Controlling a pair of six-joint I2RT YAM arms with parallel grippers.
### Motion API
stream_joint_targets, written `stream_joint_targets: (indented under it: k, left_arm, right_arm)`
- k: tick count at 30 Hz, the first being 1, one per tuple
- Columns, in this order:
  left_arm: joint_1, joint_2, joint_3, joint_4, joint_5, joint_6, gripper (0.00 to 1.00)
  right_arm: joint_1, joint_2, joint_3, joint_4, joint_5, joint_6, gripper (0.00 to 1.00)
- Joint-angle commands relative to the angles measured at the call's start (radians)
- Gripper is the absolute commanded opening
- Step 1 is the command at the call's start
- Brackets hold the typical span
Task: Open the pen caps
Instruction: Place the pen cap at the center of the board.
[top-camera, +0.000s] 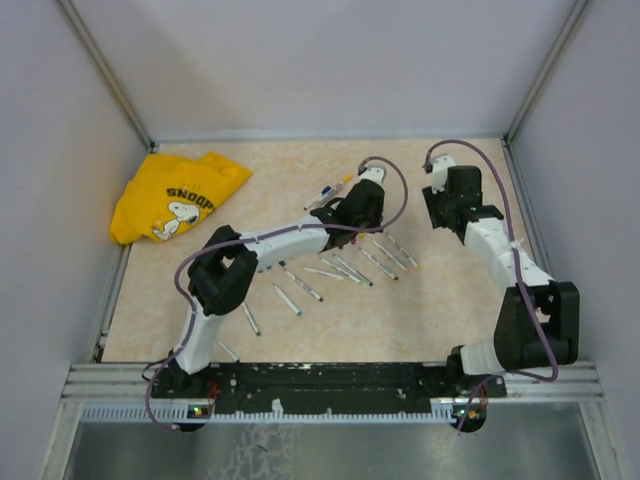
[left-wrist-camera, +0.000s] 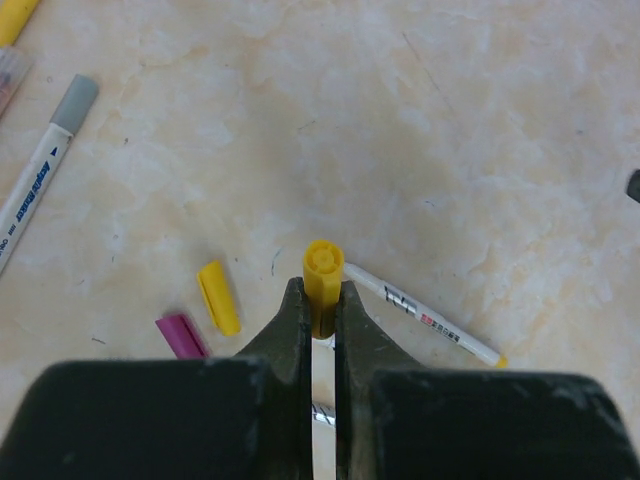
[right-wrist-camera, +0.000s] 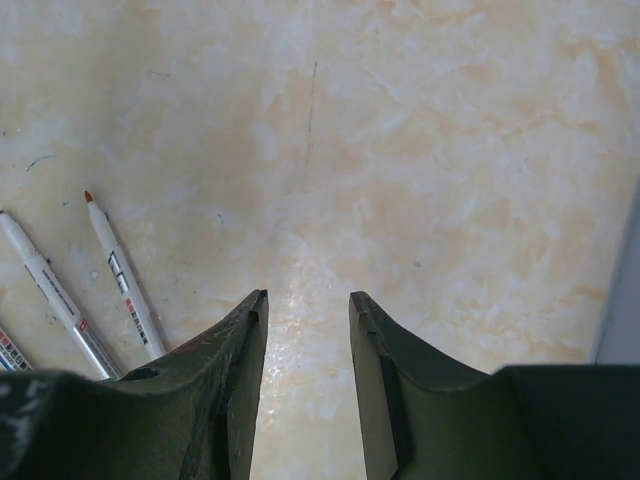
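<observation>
My left gripper is shut on a yellow pen cap that points away from the camera. A bit of white barrel shows between the jaws behind it. On the table beside it lie a loose yellow cap, a loose purple cap and an uncapped white pen with a yellow tip. In the top view the left gripper is over the far end of a row of pens. My right gripper hangs open over bare table, nothing between its fingers; in the top view the right gripper is at the right.
A yellow Snoopy shirt lies crumpled at the back left. A grey-capped pen lies left of the left gripper. Two uncapped pens lie left of the right gripper. Grey walls enclose the table on three sides.
</observation>
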Motion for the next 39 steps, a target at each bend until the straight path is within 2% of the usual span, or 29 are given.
stream_joint_targets:
  k: [1,6,11,23,35,39]
  left_arm:
    - [0.045,0.086,0.136,-0.178,0.059,-0.074,0.00]
    - [0.088,0.199,0.280,-0.278,0.156,-0.097,0.01]
    - [0.100,0.243,0.329,-0.290,0.206,-0.100,0.05]
    - [0.131,0.286,0.361,-0.301,0.285,-0.130,0.20]
    - [0.147,0.296,0.362,-0.300,0.312,-0.147,0.30]
    - [0.148,0.288,0.353,-0.284,0.316,-0.145,0.30]
  right_arm:
    - [-0.003,-0.063,-0.005,0.070,0.042,0.021,0.38]
    - [-0.005,-0.064,-0.006,0.072,0.036,0.021,0.38]
    - [-0.005,-0.064,-0.007,0.072,0.029,0.021,0.38]
    - [-0.005,-0.067,-0.010,0.070,0.007,0.020,0.38]
    - [-0.005,-0.070,-0.010,0.069,-0.003,0.016,0.38]
    - [-0.005,-0.072,-0.009,0.067,-0.005,0.016,0.38]
